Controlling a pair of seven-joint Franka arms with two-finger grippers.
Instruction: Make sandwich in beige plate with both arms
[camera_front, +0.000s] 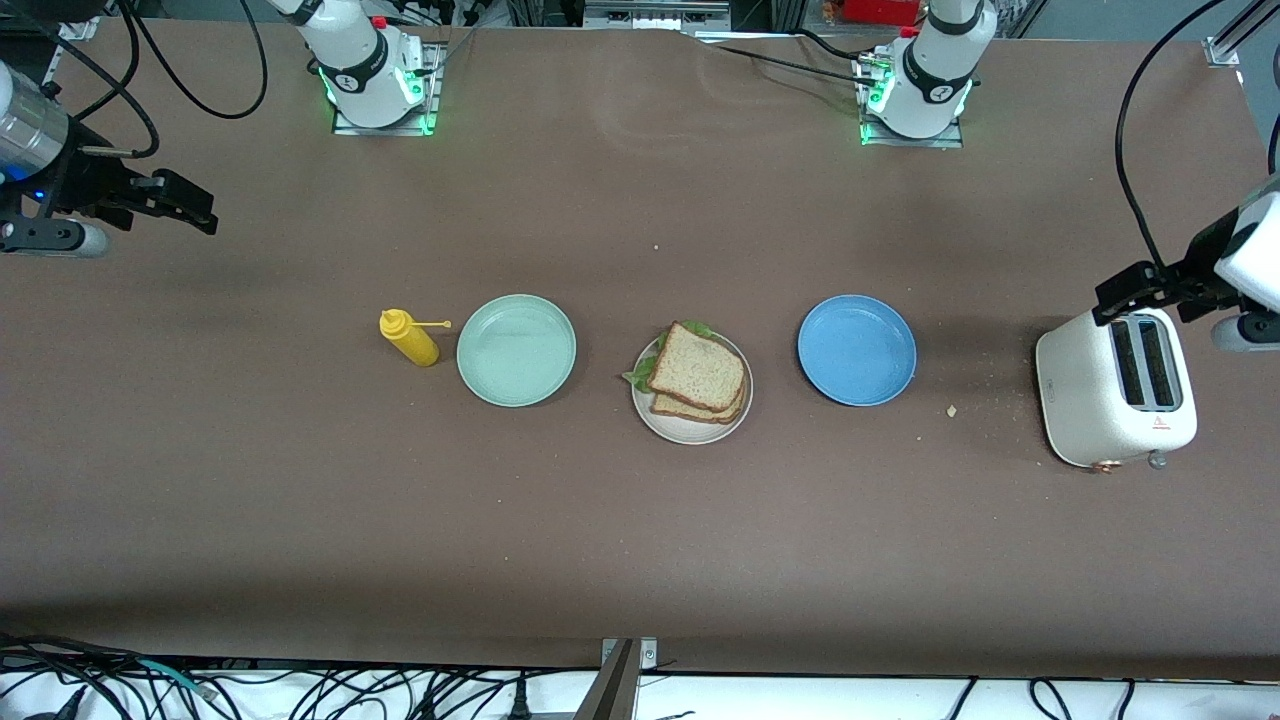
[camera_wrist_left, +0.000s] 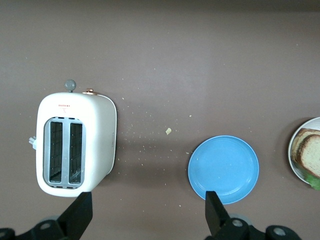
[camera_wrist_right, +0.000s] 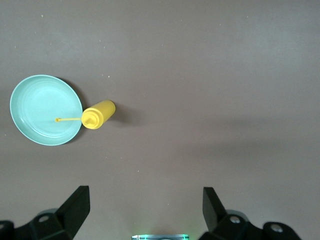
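I saw the sandwich (camera_front: 698, 374) on the beige plate (camera_front: 690, 428), mid-table, well apart from both grippers. Left gripper (camera_front: 1140, 292) hovered over the toaster (camera_front: 1115, 388), right gripper (camera_front: 180, 205) at ten o'clock; fingers spread, empty.

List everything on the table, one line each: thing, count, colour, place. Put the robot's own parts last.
sandwich: one, two brown bread slices with green lettuce between, on the beige plate.
round beige plate: one, pale beige, mid-table between the two other plates.
round mint-green plate: one, mint green, beside the beige plate toward the right arm's end.
round blue plate: one, blue, beside the beige plate toward the left arm's end.
yellow squeeze bottle: one, yellow, beside the mint-green plate.
white two-slot toaster: one, white, at the left arm's end.
crumbs: scattered, pale, between blue plate and toaster.
left gripper: one, black, open, over the toaster.
right gripper: one, black, open, over bare table at the right arm's end.
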